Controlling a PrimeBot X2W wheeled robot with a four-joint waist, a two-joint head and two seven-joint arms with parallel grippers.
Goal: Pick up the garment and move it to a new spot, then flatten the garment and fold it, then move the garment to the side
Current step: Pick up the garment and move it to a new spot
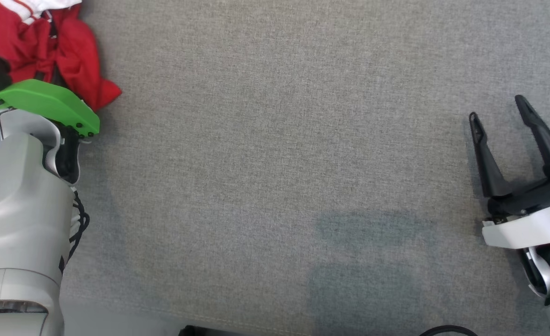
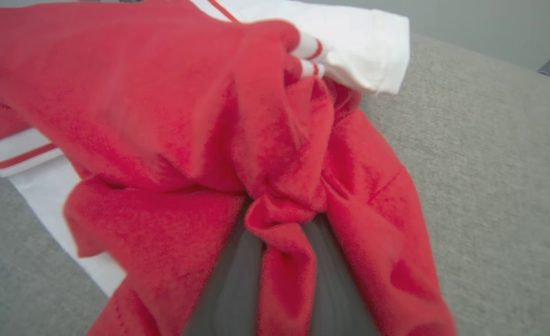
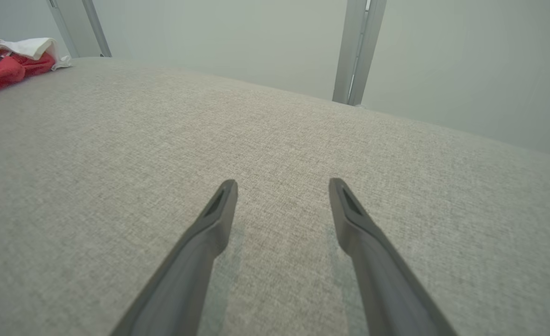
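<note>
- Head view: your garment [image 1: 46, 46] is lying bunched at the upper left of the tabletop [image 1: 275, 163], beside the left arm. Your right claw [image 1: 496, 108] is hovering spread, well apart from it.
- Left wrist view: your left claw [image 2: 284, 219] is pinching a red fold of the garment.
- Right wrist view: the garment is sitting far off at the upper left, well away from the spread right claw.

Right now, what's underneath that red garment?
The red garment lies crumpled on the grey cloth surface. Under its near edge, the two dark fingers of the left gripper pinch a fold. Their tips, and anything else beneath the heap, are covered.
</note>
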